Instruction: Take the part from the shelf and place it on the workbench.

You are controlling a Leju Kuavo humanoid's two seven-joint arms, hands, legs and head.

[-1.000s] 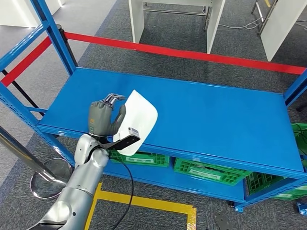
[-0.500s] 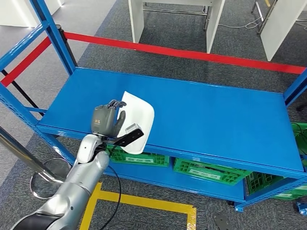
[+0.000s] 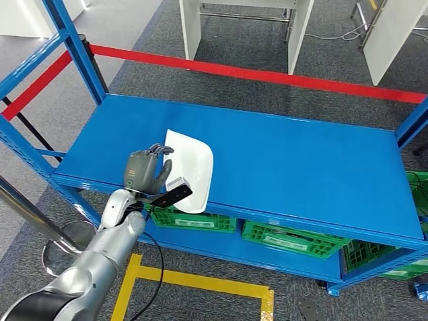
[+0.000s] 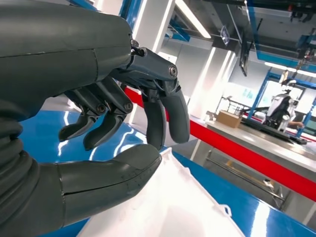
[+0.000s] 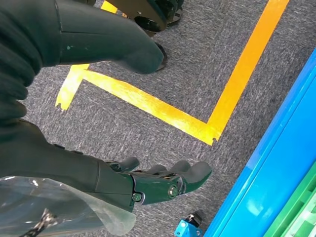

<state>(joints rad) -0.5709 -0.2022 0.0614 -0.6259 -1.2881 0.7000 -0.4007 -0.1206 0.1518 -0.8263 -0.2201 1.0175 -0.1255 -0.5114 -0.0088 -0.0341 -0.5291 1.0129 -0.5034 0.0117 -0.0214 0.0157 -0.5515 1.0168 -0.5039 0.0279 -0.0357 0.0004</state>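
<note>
The white plastic part (image 3: 194, 164) lies nearly flat on the blue shelf (image 3: 303, 160), near its front left, with its near end overhanging the front edge. My left hand (image 3: 146, 170) is at the part's left corner. In the left wrist view the thumb (image 4: 111, 173) lies against the part (image 4: 178, 207) and the curled fingers (image 4: 168, 113) hang just above its corner, not gripping it. My right hand (image 5: 149, 182) hangs beside my body over the grey carpet, fingers stretched out and holding nothing.
Green crates (image 3: 287, 237) sit on the lower shelf level. Blue uprights (image 3: 75, 50) frame the rack at left and right. A red barrier tape (image 3: 262, 75) runs behind it, with white table legs (image 3: 190, 27) beyond. Yellow floor tape (image 3: 202, 281) marks the carpet in front.
My left hand has lowered the part from a raised, tilted pose until it lies almost flat on the shelf. The hand has dropped and drawn back slightly.
</note>
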